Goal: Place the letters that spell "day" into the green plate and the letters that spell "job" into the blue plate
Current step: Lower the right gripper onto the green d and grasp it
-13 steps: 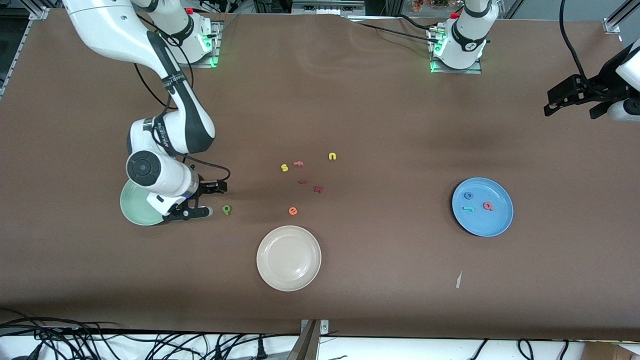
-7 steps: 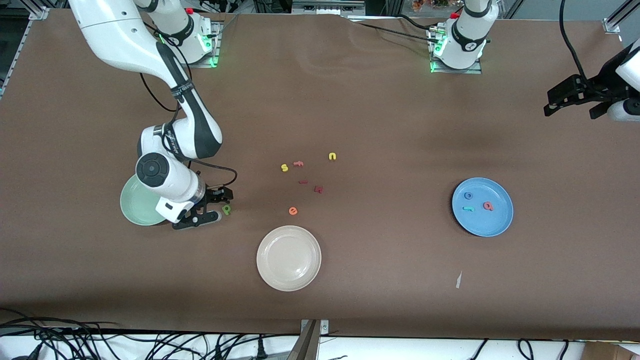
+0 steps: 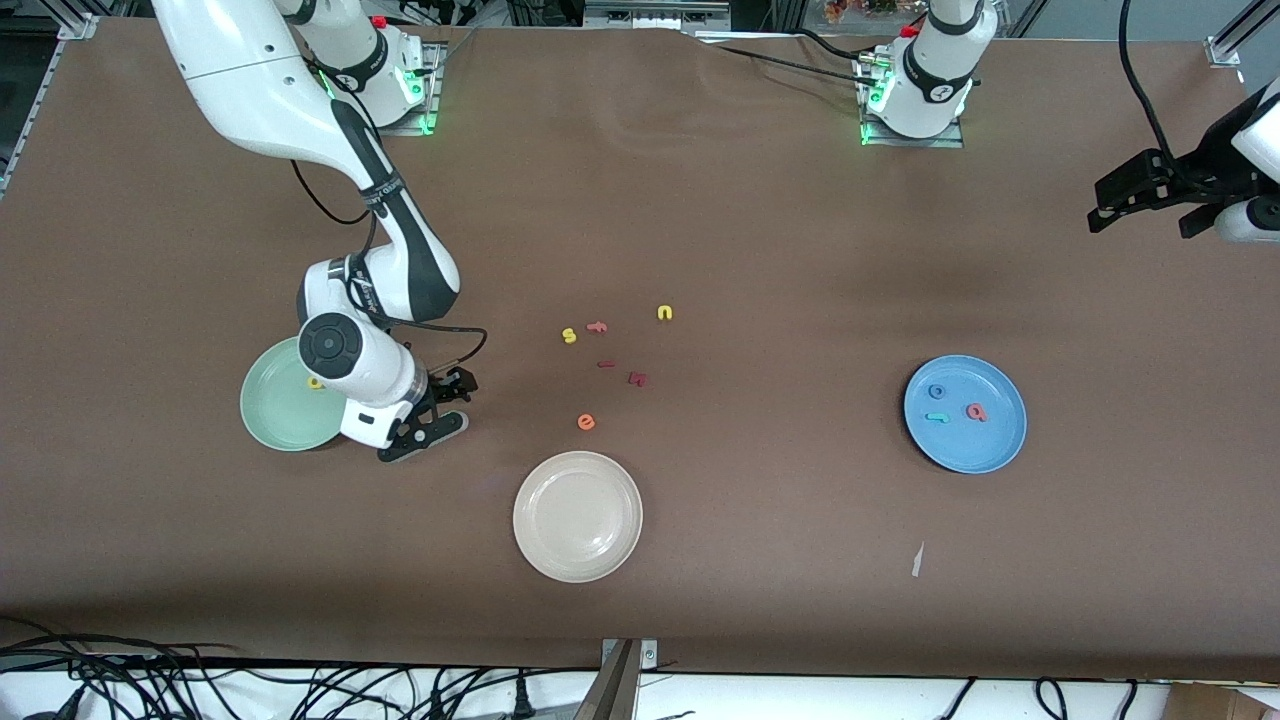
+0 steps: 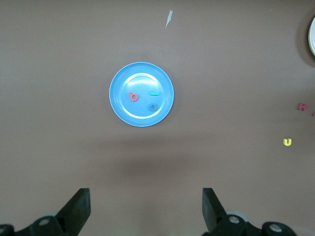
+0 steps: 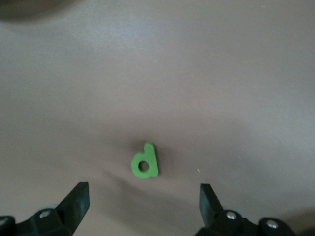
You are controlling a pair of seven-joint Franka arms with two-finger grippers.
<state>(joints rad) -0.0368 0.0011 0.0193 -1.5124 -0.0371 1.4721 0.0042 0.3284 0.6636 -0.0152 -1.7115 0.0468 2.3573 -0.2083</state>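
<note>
Brown table (image 3: 760,230) bears scattered letters, three plates.

The right gripper (image 3: 440,400) hides the green d (image 5: 145,161) in the front view, and the right arm covers part of the green plate (image 3: 270,405).

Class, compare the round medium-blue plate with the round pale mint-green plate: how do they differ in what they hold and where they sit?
The round medium-blue plate holds three foam letters; the round pale mint-green plate shows only a yellow letter, with part of it hidden by the right arm. The blue plate sits toward the left arm's end of the table, the green toward the right arm's end. Both are round and look alike in size.
</note>
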